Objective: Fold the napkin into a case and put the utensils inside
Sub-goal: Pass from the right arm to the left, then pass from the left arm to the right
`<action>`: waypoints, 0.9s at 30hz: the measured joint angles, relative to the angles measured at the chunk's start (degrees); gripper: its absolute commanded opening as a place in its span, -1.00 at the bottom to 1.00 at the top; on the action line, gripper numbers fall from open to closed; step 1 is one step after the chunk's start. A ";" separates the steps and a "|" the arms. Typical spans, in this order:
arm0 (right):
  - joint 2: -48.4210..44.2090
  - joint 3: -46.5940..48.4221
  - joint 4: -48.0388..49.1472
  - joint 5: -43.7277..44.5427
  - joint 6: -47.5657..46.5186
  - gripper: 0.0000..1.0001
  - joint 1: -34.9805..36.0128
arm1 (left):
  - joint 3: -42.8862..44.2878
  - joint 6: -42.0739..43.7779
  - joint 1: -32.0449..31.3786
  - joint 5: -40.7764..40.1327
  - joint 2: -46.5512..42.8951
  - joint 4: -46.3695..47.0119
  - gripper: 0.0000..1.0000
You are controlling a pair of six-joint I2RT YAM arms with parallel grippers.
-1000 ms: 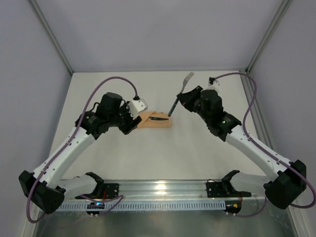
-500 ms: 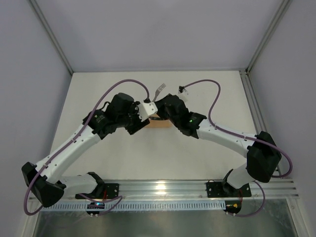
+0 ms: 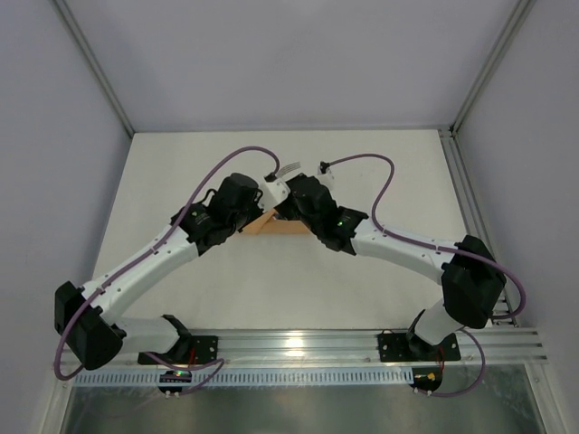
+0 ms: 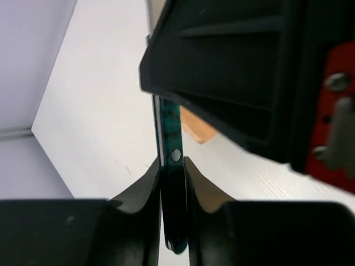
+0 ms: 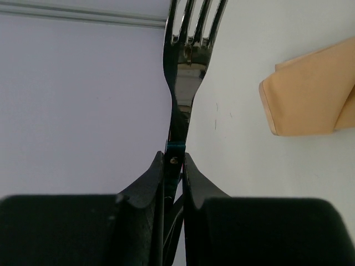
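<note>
Fork, slim, teal-green handle and silver tines (image 5: 186,72): pinched edge-on at the neck by the right gripper (image 5: 174,158), fingers closed tight on it, tines up at top centre of the right wrist view. Probably gripped there so the thin piece cannot twist while being steered. Lower centre of the left wrist view: left gripper (image 4: 172,166) clamped the same way on a teal-green handle (image 4: 168,119) with a rivet hole; the same fork's, upper part hidden behind the right gripper's black body. Further off, upper right past the fork: flat peach-orange cloth case (image 5: 308,97), resting on the white table (image 5: 260,160), apart from the tines. Seen from above, sits mid-frame under both crowded grippers, presumably for loading; fork not yet inside.
</note>
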 measured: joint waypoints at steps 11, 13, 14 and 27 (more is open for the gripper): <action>0.07 -0.70 2.40 -1.36 1.20 -0.69 0.00 | -2.08 0.11 0.04 -2.91 -2.14 2.86 -1.00; -0.11 -1.33 3.21 -1.86 0.02 -0.43 0.00 | -2.08 0.00 0.24 -2.16 -2.36 2.43 -1.00; -0.46 -1.92 3.34 -2.29 -1.14 -0.39 -0.04 | -2.08 0.09 0.42 -1.01 -2.47 1.88 -1.00; -35.67 -22.51 0.09 -4.02 -38.12 -0.17 -3.04 | -1.68 -0.94 13.62 26.45 -1.92 -7.80 -1.00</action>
